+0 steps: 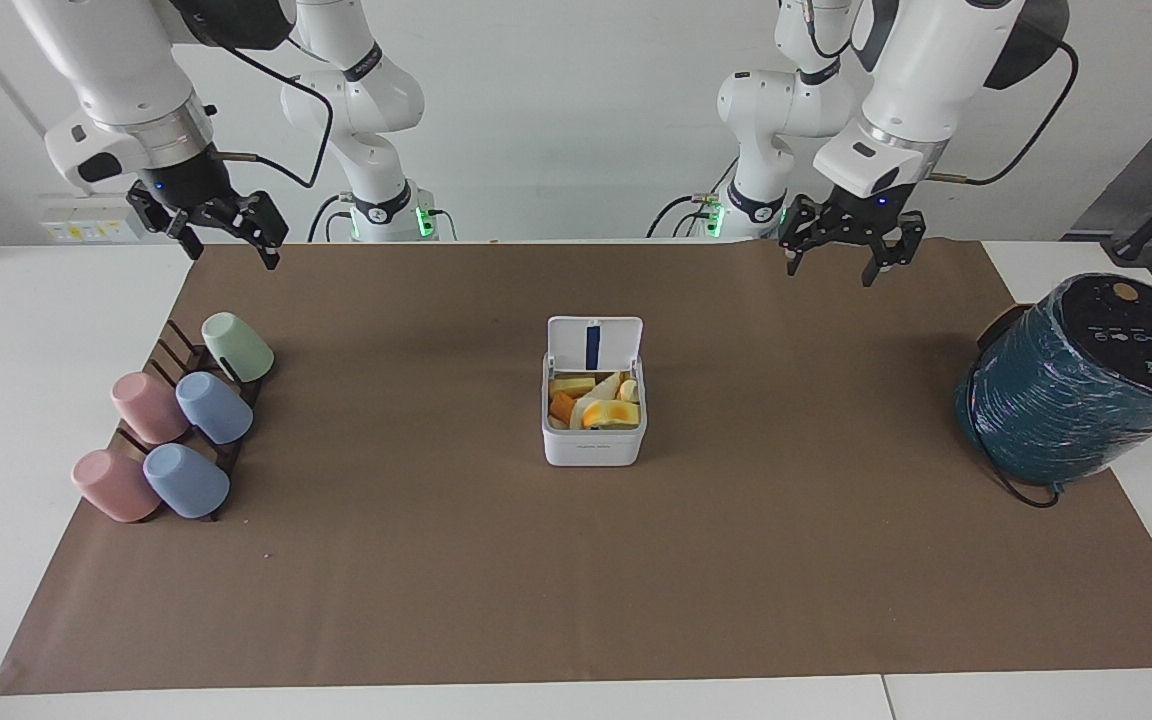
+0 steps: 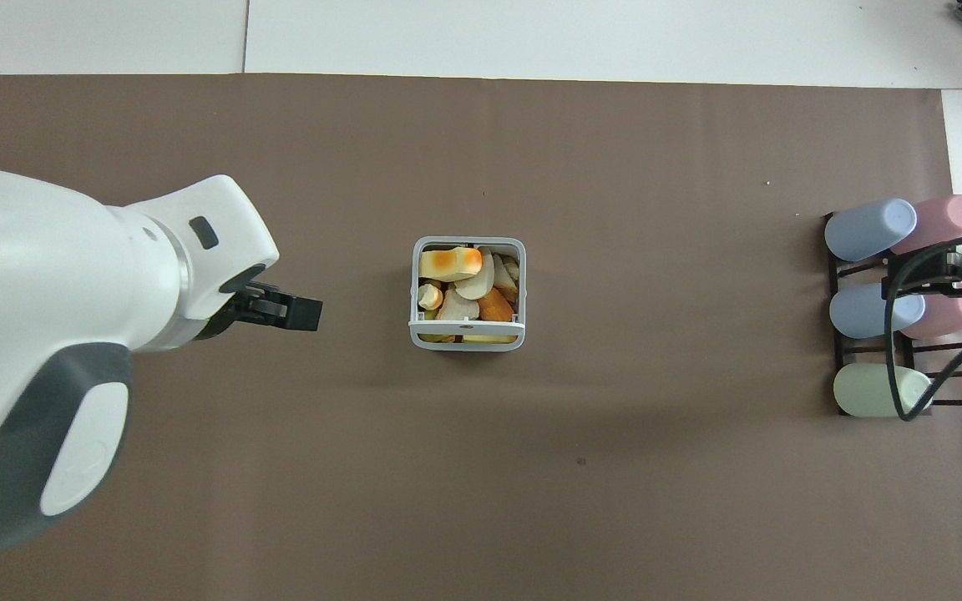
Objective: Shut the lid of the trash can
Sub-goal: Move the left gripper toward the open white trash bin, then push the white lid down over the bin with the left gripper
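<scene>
The trash can [image 1: 594, 420] stood at the middle of the brown mat [image 1: 576, 560] on the worktop [image 1: 56, 300], filled with food scraps. Its lid [image 1: 594, 344] stood upright on the hinge at the edge nearer to the robots, blue strip on the inner face showing – the can was open, and the closing step was not yet done.

The left pincer [image 1: 844, 258] hung in the air over the mat toward the left arm's end of the table, well apart from the can, its fingers apart and empty. The right pincer [image 1: 226, 235] hung over the cup rack [image 1: 198, 390] at the right arm's end, fingers apart and empty; that arm waited.

Recommended procedure: bring the left pincer in above the lid's top edge from the robots' side, then push the lid forward and down over the opening. Contact should be high on the lid, away from the hinge – a low push is likely to slide the light can instead. Scraps piled near the rim may hinder full closure.

Inventory:
- trash can: one, with one lid
- cups on the rack: five – two pink, two blue, one green
- teal wrapped cylinder [image 1: 1076, 390]: one, at the left arm's end
</scene>
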You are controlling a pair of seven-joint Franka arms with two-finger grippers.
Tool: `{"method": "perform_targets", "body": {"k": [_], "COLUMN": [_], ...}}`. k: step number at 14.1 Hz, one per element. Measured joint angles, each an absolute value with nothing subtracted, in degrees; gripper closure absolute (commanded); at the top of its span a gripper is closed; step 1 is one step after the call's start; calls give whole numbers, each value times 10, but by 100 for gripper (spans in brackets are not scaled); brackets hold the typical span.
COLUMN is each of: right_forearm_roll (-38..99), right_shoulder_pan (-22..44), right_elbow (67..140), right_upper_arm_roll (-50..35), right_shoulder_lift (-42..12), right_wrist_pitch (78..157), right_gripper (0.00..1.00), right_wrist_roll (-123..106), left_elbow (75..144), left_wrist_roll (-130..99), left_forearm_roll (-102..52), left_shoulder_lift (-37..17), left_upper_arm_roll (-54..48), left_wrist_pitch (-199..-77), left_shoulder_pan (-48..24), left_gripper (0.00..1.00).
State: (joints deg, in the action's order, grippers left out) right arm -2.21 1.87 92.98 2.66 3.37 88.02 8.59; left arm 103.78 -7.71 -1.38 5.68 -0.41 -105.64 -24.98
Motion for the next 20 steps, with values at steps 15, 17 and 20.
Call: {"method": "perform_targets", "body": {"k": [15,17,20], "right_forearm_roll": [-22,-22,-22], "right_shoulder_pan": [19,19,19], "right_elbow": [930,930,930], "right_upper_arm_roll": [27,27,27], "right_shoulder_lift": [34,34,34], "right_wrist_pitch": [880,880,880], "right_gripper": [0,0,0], "right_wrist_roll": [86,86,86], "left_elbow": [1111,1111,1111], "left_wrist_roll": [-241,-243,-243], "left_forearm_roll": [-14,-14,-14], "left_shoulder_lift": [-6,-28,-52], "left_upper_arm_roll": [-5,-1,4], "left_wrist_pitch": [-1268,-1314,-1378], "left_shoulder_pan": [-388,-387,-379], "left_gripper": [100,100,100]}}
